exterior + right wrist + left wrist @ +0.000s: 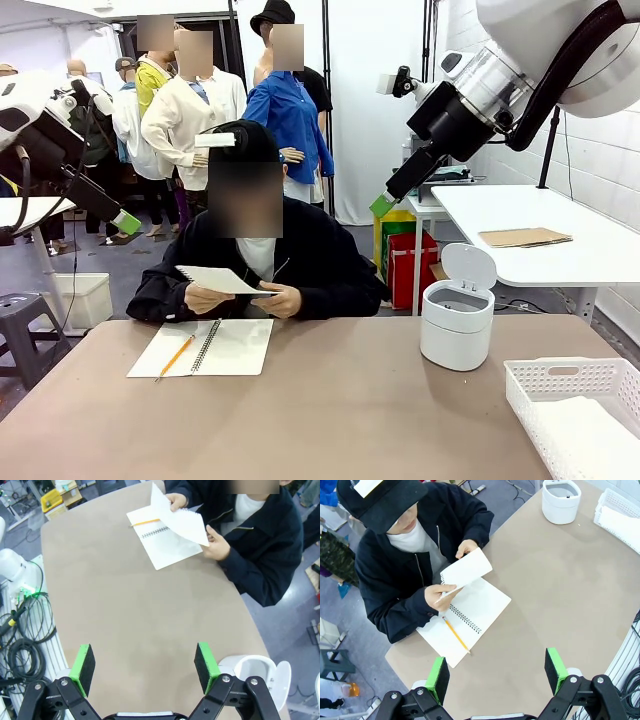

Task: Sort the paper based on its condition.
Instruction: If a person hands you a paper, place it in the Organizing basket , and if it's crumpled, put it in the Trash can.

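White thin paper (222, 279) in person's hands (207, 297); L tool (496, 671), R tool (144, 664) wide, empty.

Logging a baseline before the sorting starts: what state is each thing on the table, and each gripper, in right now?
paper: held off the table in the person's hands
notebook: open, flat on the table
pencil: lying on the notebook
bin: lid up
basket: something white inside
left gripper: open, empty
right gripper: open, empty
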`<state>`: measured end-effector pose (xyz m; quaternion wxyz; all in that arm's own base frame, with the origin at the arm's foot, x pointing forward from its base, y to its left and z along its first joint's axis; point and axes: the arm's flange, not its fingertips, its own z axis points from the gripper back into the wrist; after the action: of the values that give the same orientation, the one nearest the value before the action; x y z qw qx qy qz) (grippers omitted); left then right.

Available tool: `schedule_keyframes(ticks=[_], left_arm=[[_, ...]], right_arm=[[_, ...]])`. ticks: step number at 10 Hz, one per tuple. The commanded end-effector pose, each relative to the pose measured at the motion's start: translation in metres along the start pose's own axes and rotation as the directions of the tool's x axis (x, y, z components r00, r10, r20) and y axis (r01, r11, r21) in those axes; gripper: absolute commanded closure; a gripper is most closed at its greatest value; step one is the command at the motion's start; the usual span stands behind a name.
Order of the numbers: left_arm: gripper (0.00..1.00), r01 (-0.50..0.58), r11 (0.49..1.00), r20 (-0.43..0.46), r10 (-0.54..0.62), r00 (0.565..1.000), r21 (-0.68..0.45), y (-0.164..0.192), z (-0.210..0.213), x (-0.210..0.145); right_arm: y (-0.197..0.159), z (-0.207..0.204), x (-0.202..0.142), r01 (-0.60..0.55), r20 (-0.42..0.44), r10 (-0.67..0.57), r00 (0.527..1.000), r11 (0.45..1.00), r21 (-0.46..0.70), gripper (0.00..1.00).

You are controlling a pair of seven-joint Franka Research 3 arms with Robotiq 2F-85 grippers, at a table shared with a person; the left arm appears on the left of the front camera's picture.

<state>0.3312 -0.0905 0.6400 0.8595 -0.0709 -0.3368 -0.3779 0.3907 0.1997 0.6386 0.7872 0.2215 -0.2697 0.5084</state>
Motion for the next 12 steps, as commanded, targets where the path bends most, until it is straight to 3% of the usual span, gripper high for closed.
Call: schedule_keyframes(ticks=[1,12], left_arm=[[0.00,-0.002,1.000,-0.009,0.002,1.000,0.007,-0.0004,0.0003,-0.0011],[0.00,-0.002,1.000,-0.009,0.002,1.000,0.007,-0.0004,0.0003,-0.0011]], right_arm=[[-0.0006,-0.0009,-0.0007,-0.004,-0.004,0.004,1.000,1.000,-0.015,0.00],[-0.0006,-0.0009,-0.0007,-0.004,-0.004,0.004,1.000,1.000,-0.015,0.00]])
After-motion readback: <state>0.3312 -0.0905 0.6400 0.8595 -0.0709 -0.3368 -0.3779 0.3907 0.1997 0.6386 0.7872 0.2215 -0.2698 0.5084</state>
